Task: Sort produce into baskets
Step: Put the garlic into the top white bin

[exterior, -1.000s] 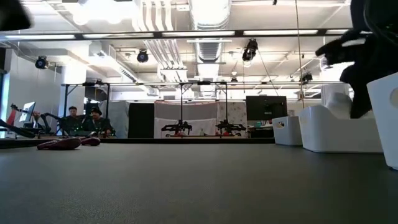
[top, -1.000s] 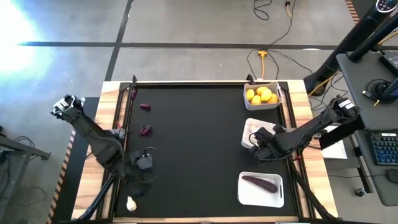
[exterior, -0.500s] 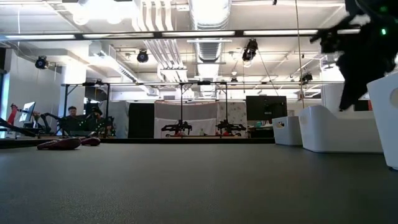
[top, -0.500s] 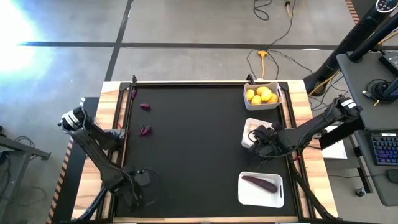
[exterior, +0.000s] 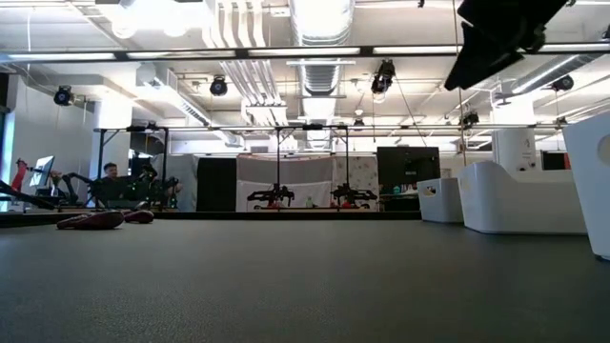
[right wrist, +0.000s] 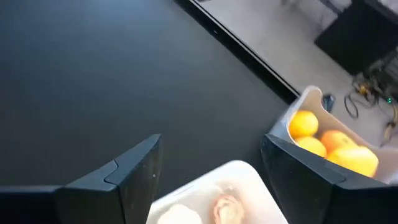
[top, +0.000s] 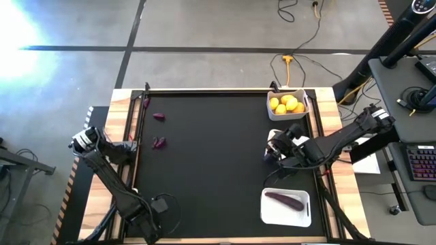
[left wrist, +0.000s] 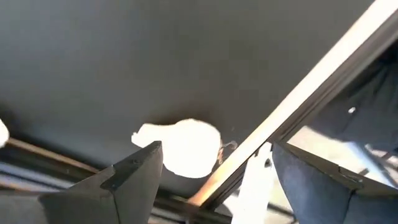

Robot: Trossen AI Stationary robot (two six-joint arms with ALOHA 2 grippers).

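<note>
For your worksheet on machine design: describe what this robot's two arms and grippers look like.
Both arms are dark, jointed and slim. The left arm has a pale, whitish joint; a thin cable loops near the left gripper. The right gripper has broad, flat, dark fingers.

Robotics lab, open-plan industrial space. Evidence:
- low view: exposed ceiling ducts [exterior: 319, 19], strip lights, hanging cables, no finished ceiling
- more robot rigs [exterior: 276, 195] on frames in the background, same style as this one
- people seated at a workstation [exterior: 114, 183] far left, next to a monitor [exterior: 42, 171]
- large dark screen [exterior: 408, 165] mid-room
- high view: bare concrete floor [top: 204, 34] with dark tape lines, a yellow power plug and cord [top: 288, 62] trailing across it
- work cell is a wood-edged table [top: 327, 102] with a black mat, a desk with a keyboard [top: 421, 163] beside it on the right
</note>
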